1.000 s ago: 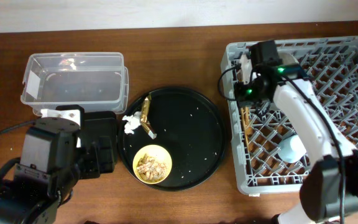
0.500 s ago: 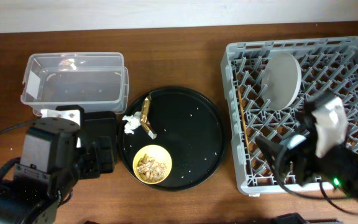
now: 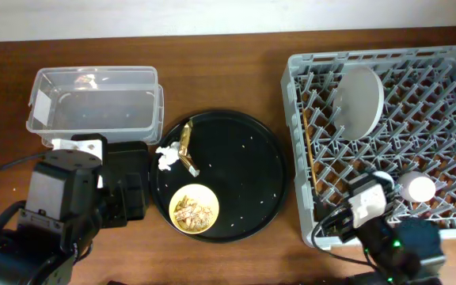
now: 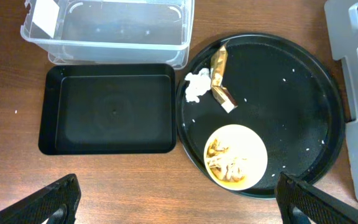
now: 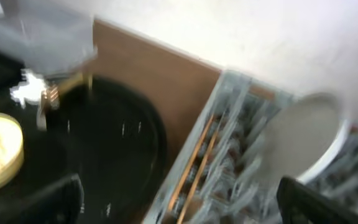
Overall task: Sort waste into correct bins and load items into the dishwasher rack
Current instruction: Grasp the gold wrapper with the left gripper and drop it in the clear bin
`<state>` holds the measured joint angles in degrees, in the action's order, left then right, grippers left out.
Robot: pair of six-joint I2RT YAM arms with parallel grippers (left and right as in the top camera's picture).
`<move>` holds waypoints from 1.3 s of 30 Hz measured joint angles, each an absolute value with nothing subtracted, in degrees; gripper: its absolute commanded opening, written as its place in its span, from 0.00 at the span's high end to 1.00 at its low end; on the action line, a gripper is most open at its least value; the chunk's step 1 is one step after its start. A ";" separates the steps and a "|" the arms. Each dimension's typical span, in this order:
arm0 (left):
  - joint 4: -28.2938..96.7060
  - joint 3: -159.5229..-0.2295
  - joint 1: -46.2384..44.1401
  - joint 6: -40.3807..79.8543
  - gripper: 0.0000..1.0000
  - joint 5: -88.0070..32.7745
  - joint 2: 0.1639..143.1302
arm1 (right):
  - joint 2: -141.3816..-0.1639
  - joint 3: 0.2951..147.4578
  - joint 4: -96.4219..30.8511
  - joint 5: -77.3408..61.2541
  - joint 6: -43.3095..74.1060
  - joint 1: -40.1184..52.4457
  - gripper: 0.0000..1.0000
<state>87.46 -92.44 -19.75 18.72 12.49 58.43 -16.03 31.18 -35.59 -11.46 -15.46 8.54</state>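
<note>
Sorting seems next, plate (image 3: 359, 101) racked; left tool (image 4: 176, 186) and right tool (image 5: 179, 183) gape empty; tissue (image 4: 196, 87) ahead of left tool needs pinching.

Overhead: straight down over the brown wooden bench (image 3: 236, 71). Left wrist: downward, close, large round black tray (image 4: 291, 93) ahead of the left pincer (image 4: 178, 202). Right wrist: oblique, blurred, sharing that tray plus a square grey plastic rack (image 5: 227, 115).

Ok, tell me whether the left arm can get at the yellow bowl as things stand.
Probably yes. The yellow bowl sits uncovered on the round tray, nothing over it, near the open left gripper; tissue and wrapper lie apart.
</note>
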 measured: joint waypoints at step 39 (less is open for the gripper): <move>64.14 -90.43 -21.61 20.21 0.22 2.83 100.40 | -0.62 0.82 -2.98 -14.66 -14.81 8.54 0.02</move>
